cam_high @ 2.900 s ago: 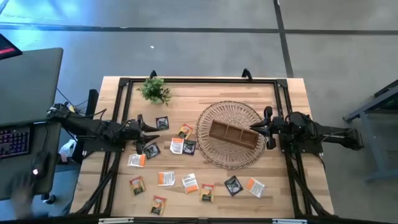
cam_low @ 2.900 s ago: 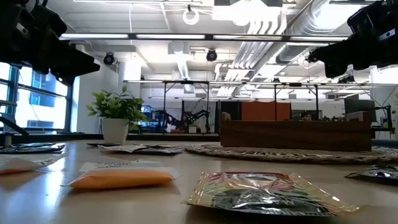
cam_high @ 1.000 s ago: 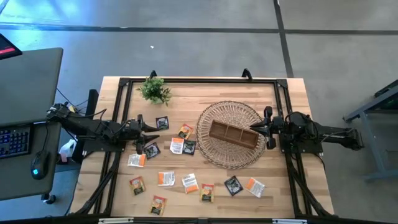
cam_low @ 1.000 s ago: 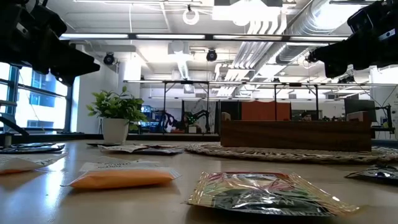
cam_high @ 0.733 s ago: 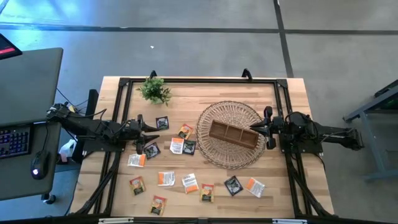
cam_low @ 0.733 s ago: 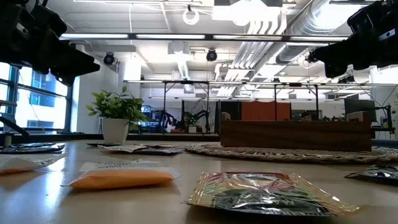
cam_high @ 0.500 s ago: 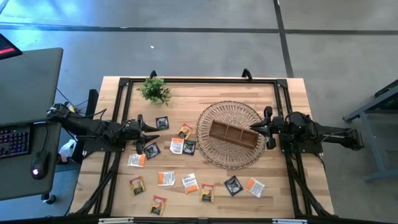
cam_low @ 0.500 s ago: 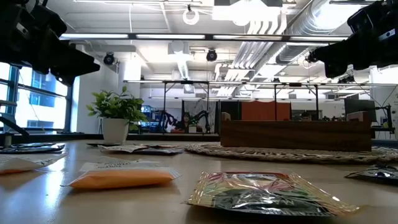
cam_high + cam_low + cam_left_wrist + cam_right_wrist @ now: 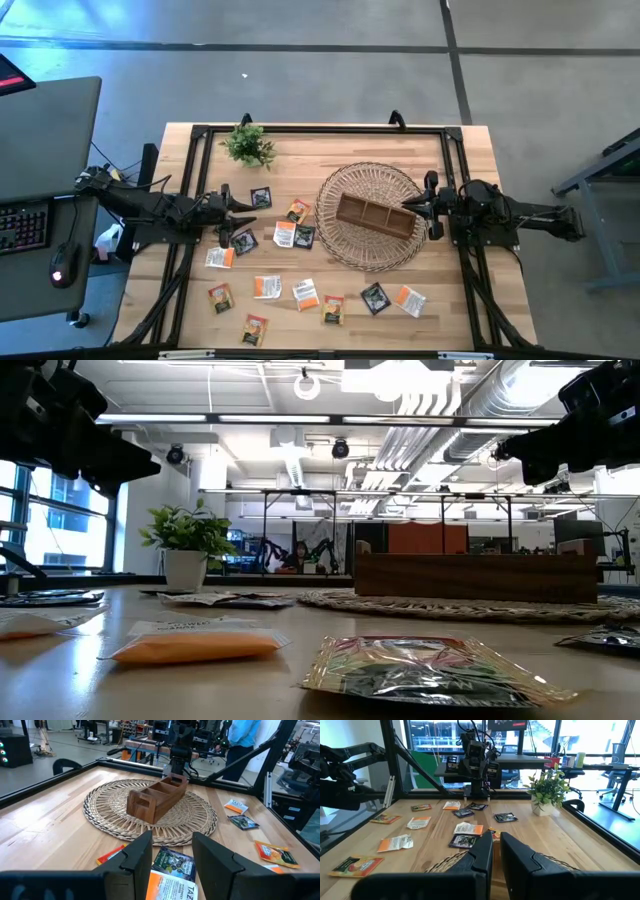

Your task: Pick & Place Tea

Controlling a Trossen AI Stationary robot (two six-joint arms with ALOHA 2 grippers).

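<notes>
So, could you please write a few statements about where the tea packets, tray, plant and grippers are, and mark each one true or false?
1. The wooden tray sits on the wicker basket. True.
2. Several tea packets already lie in the tray. False: its compartments look empty, and the packets lie scattered on the table.
3. The left gripper is open and holds nothing. True.
4. The right gripper grips a tea packet. False: its fingers are nearly closed on nothing, near the tray's right end.
5. The green plant stands inside the basket. False: it stands on the table near the far left corner.
</notes>
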